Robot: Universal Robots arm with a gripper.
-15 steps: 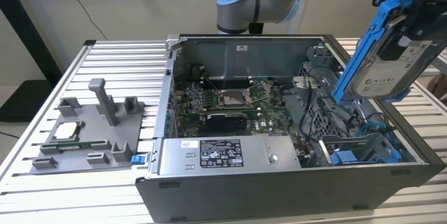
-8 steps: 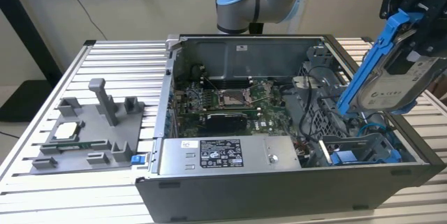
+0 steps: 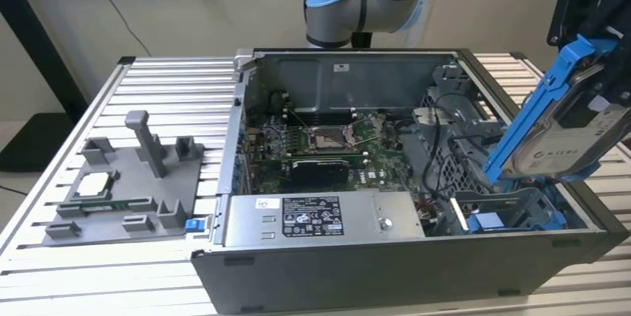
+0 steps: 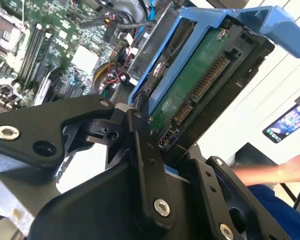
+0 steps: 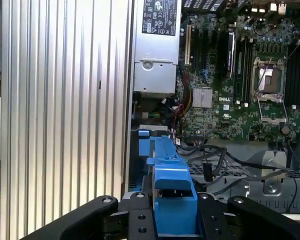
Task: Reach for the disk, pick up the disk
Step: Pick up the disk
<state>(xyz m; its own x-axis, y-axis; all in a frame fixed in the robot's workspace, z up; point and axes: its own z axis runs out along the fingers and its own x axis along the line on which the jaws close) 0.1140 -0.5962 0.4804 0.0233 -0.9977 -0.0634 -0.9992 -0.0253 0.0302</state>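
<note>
Holding the disk (image 3: pixel 577 135) clamped by its blue bracket, the gripper (image 3: pixel 604 50) sits up at the exterior view's right, above the near-right corner of the open PC case (image 3: pixel 394 279). The drive hangs tilted, label side facing out, its lower end just above the blue drive cage (image 3: pixel 507 216) inside the case; whether it touches the cage can't be told. In the second wrist view the disk (image 4: pixel 197 85) shows its green circuit side w/ connector, black fingers (image 4: pixel 145 165) pressed on the bracket edge. In the first wrist view the bracket's blue edge (image 5: pixel 170 190) sits between the two black finger links, motherboard (image 5: pixel 240 85) and power supply (image 5: pixel 155 50) beyond.

Step judged: reach is done, grasp made, pick-up done w/ disk held above the drive cage. Next the disk goes down towards the cage, grip kept firm since the tilted drive could slip on smooth plastic.

A person's arm (image 4: pixel 275 172) shows near the rig in the second wrist view. The grey parts tray (image 3: pixel 123 190) on the slatted table (image 3: pixel 59 272) lies well apart.
</note>
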